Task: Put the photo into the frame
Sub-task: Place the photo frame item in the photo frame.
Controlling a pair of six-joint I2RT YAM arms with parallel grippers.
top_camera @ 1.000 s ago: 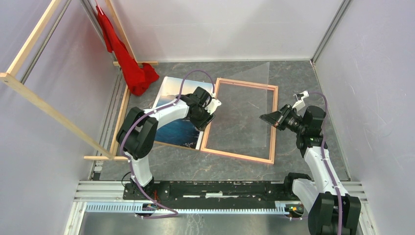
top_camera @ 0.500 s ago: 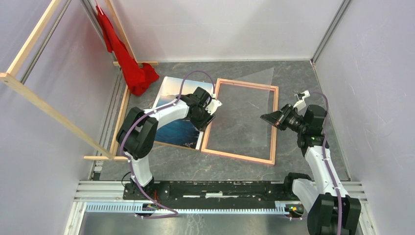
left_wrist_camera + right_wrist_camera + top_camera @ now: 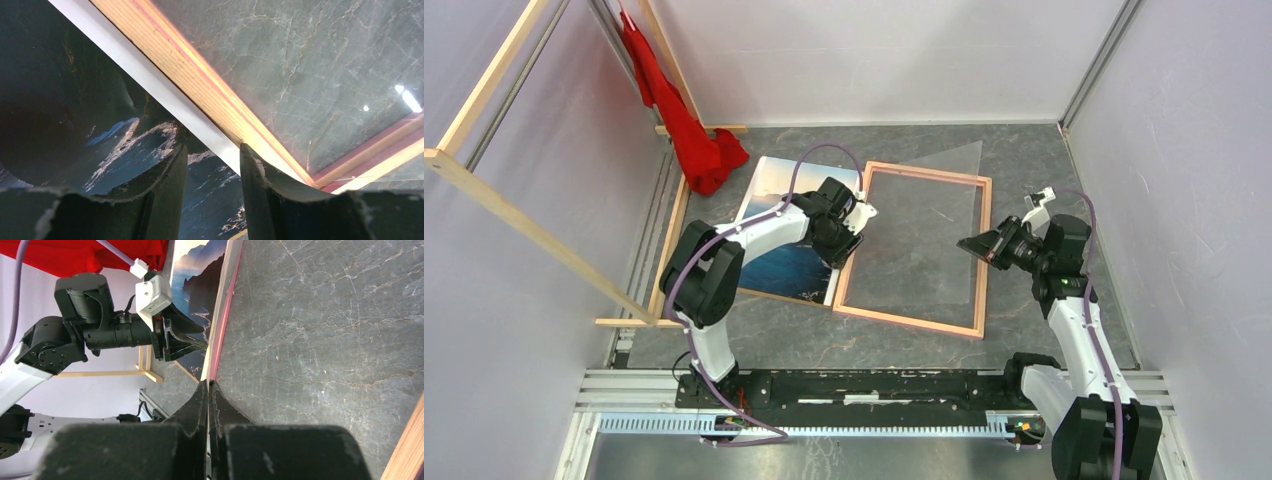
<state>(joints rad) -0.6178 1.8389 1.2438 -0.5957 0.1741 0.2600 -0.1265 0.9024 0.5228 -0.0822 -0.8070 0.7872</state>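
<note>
One frame [image 3: 909, 321] lay flat on the grey marbled table [image 3: 1024, 150], its pale wood-tan side up with a pink lip on the inner edge. One photo [image 3: 774, 180] lay picture-side up just to its left, with its white right border running along the frame's left rail. From the wrist view I could not tell whether the two touched or overlapped.

Both arms were at work. The left gripper [image 3: 851, 242] was down over that seam with its two fingers [image 3: 170, 170] apart, holding nothing; the photo's white border and dark mountains showed in the gap between them. The right gripper [image 3: 965, 243] reached in over the frame's right rail with its fingers pressed together on the edge of one clear sheet [image 3: 934, 230]. The sheet was tilted above the frame's opening, and its far corner stuck out past the far rail.

One red cloth [image 3: 694, 140] hung at the far left corner beside some wooden slats [image 3: 524, 225].
</note>
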